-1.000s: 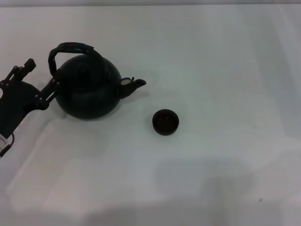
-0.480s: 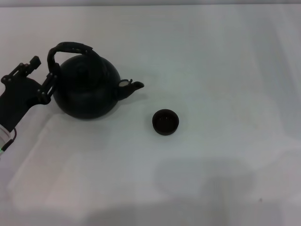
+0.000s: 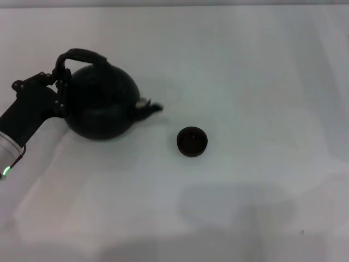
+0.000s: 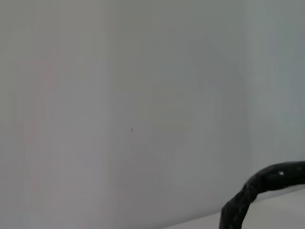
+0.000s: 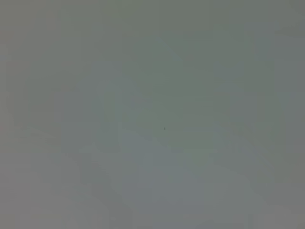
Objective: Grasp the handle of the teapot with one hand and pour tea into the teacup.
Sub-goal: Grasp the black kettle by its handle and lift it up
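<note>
The matte black teapot [image 3: 101, 106] stands on the white table at the left of the head view, its short spout [image 3: 151, 107] pointing right toward the teacup. The arched dark handle [image 3: 82, 54] loops over its top, and a piece of it shows in the left wrist view [image 4: 259, 183]. My left gripper [image 3: 59, 87] is at the handle's left leg with a finger on each side, closing on it. The tiny dark teacup [image 3: 192, 141] sits to the right of the spout, apart from the pot. My right gripper is out of view.
The white table [image 3: 245, 65] stretches to the right and toward the front. The right wrist view shows only plain grey surface.
My left gripper has moved in onto the handle's left leg and is closing on it. The teapot has turned a little, and its spout has dropped and swung toward the front.
</note>
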You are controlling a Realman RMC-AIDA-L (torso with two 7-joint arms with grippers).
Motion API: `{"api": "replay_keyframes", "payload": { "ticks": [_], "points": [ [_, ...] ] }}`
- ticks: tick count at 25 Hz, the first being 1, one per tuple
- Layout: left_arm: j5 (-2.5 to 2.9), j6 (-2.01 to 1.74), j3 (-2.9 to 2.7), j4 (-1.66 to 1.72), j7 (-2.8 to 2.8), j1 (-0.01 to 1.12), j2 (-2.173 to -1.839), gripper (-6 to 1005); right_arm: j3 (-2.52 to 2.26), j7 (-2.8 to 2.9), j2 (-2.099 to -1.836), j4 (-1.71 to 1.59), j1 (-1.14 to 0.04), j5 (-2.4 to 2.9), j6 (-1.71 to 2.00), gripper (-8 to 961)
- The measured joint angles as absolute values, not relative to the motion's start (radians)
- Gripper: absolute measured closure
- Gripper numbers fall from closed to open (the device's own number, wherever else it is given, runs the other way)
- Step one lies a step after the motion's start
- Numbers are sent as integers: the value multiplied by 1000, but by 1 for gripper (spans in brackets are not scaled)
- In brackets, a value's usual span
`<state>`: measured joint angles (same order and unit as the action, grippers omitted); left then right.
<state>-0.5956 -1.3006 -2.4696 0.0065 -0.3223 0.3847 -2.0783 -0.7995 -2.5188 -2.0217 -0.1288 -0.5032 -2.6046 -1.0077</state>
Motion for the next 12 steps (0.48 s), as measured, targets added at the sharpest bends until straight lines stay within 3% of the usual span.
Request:
{"api": "replay_keyframes", "payload": {
  "ticks": [9, 12],
  "points": [
    [-599, -1300, -2466, 16, -322, 395, -2076, 899, -802, -2519, -2022, -128, -502, -2604, -1008, 118],
    [-601, -1322, -2463, 31, -322, 397, -2072, 898, -802, -2519, -2022, -127, -499, -2603, -1008, 118]
  ]
}}
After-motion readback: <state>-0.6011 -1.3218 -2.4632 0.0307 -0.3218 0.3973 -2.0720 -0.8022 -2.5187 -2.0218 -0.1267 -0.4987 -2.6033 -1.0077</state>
